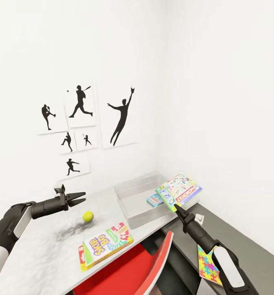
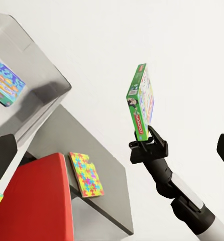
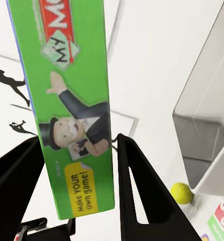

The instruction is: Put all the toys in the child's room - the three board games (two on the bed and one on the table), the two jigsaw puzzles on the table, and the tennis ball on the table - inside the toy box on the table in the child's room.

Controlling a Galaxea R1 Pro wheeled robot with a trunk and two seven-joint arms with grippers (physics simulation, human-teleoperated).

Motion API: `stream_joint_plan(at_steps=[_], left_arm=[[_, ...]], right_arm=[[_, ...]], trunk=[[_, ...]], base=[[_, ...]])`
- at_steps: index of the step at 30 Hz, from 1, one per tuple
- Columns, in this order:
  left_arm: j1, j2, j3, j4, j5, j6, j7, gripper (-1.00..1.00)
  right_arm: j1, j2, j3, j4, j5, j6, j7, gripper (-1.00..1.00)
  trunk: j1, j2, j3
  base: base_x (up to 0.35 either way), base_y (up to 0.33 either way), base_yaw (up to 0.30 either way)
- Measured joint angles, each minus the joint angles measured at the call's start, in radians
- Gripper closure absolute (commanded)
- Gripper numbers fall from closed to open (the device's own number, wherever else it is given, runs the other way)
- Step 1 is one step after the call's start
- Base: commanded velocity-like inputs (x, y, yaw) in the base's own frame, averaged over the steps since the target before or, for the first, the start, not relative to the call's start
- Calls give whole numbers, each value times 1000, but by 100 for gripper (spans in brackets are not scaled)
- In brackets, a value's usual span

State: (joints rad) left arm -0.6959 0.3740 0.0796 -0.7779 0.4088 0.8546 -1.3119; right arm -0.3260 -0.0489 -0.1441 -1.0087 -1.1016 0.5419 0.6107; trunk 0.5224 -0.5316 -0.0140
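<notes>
On the pale counter (image 1: 50, 246) the SKIP BO box (image 1: 105, 245) lies at the near edge with the tennis ball (image 1: 88, 216) just behind it, the grey toy box (image 1: 133, 192) sits at the far right corner with a light blue game box (image 1: 154, 199) inside, and a red chair (image 1: 128, 268) stands against the near edge. The right end effector (image 1: 175, 206) is clamped on the edge of the green-edged Monopoly box (image 1: 180, 190), holding it above the toy box's right end, while the left end effector (image 1: 76, 198) hovers with fingers wide open, gripping nothing, over the counter near the ball. The left wrist view shows a jigsaw puzzle (image 2: 86, 174) lying flat on the lower dark grey desk (image 2: 87, 145) beside the chair, and the right wrist view shows both fingers (image 3: 137, 191) pressing the box's green side.
</notes>
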Motion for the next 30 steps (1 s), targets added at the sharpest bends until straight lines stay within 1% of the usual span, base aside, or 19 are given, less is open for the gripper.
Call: stream_joint_plan(at_steps=[9, 18, 30], left_arm=[[0, 0, 0, 0, 1, 0, 0, -100], [0, 0, 0, 0, 1, 0, 0, -100], [0, 0, 0, 0, 1, 0, 0, -100]], right_arm=[[0, 0, 2, 0, 1, 1, 0, 100], [0, 0, 3, 1, 2, 1, -2, 100], [0, 0, 1, -3, -1, 1, 0, 100]], trunk=[[0, 0, -3], [0, 1, -15], [0, 1, -31]], base=[[34, 48, -4], [112, 2, 0], [63, 0, 0]])
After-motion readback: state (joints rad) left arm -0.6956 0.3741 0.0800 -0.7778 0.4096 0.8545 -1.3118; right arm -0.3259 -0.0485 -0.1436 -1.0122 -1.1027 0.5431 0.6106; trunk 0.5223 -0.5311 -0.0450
